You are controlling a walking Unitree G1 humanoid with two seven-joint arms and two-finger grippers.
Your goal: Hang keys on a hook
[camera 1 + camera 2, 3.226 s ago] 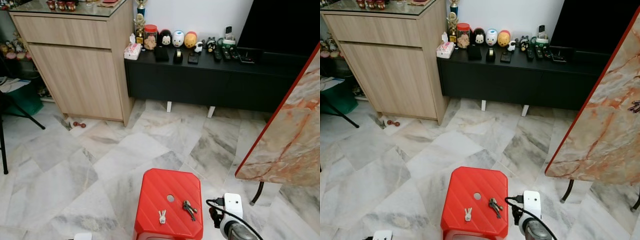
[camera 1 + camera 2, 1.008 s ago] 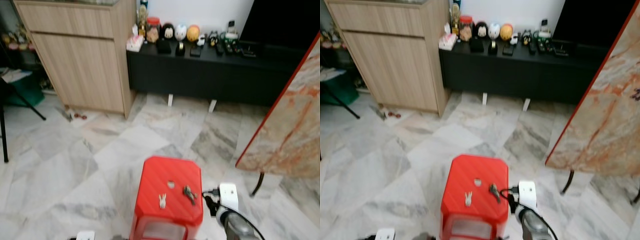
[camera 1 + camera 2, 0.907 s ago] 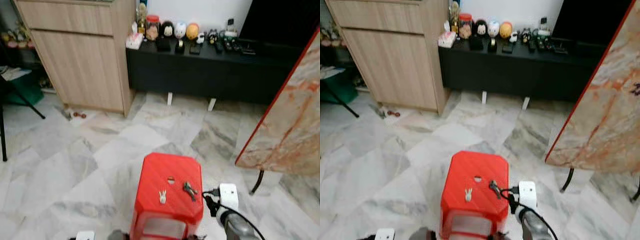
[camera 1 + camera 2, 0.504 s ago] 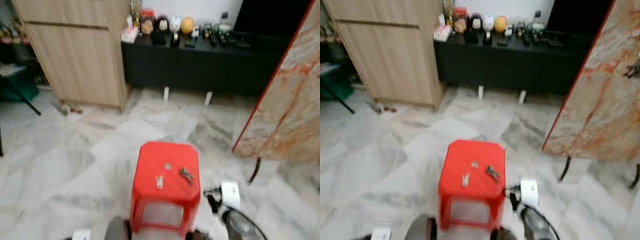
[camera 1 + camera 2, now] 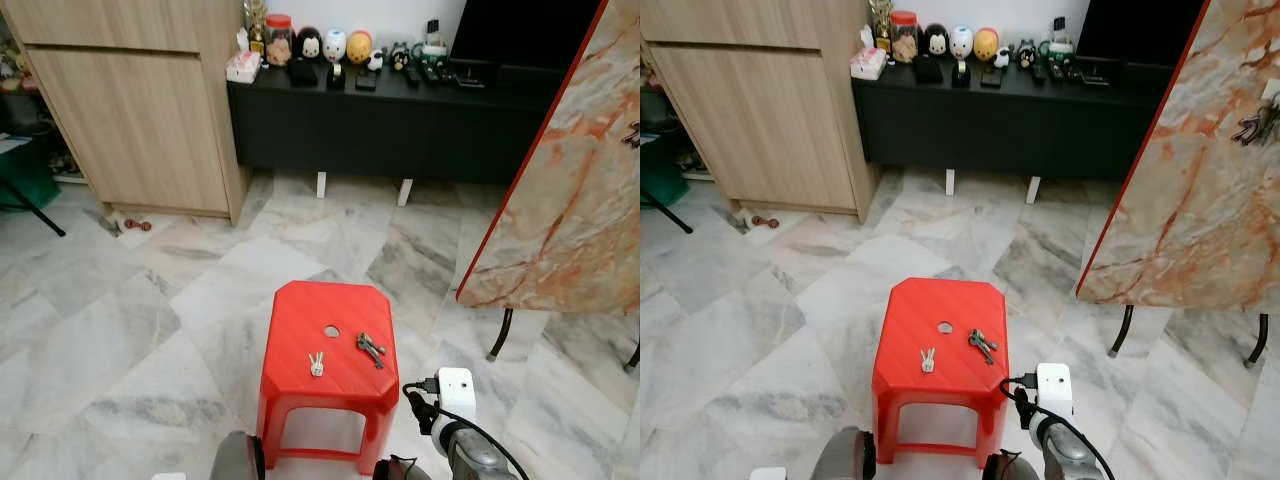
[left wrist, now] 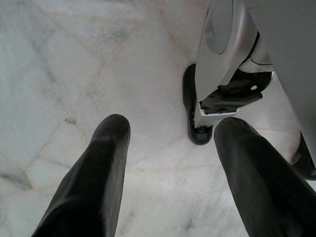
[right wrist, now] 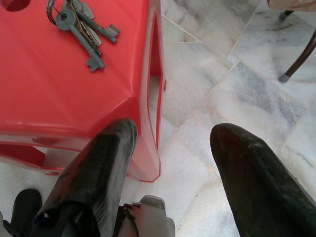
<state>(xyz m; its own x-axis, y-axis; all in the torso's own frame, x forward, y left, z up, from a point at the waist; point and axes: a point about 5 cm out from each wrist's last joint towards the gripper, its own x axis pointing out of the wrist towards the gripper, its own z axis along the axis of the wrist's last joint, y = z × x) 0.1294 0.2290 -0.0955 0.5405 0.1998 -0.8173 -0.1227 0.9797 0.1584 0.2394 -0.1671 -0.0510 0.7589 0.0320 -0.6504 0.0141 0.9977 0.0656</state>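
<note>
A bunch of grey keys [image 5: 370, 347] lies on top of a red plastic stool [image 5: 300, 320], right of its centre hole. In the right wrist view the keys [image 7: 81, 27] sit ahead of my right gripper [image 7: 175, 132]. That gripper hangs open beside the stool's right edge, over the floor, holding nothing. A small cream trinket [image 5: 316, 364] lies left of the keys. A dark hook [image 5: 1250, 125] sticks out of the marble-patterned panel [image 5: 570, 220] at the right. My left gripper [image 6: 173, 126] hangs open above the floor by my own foot.
A wooden cabinet [image 5: 140, 120] stands at the back left and a black low bench [image 5: 400, 130] with figurines along the back wall. The panel rests on dark legs [image 5: 497, 335]. Marble floor surrounds the stool.
The camera has pulled back and tilted down, so the stool sits higher in view with its legs showing. Keys and trinket lie in the same places on the stool.
</note>
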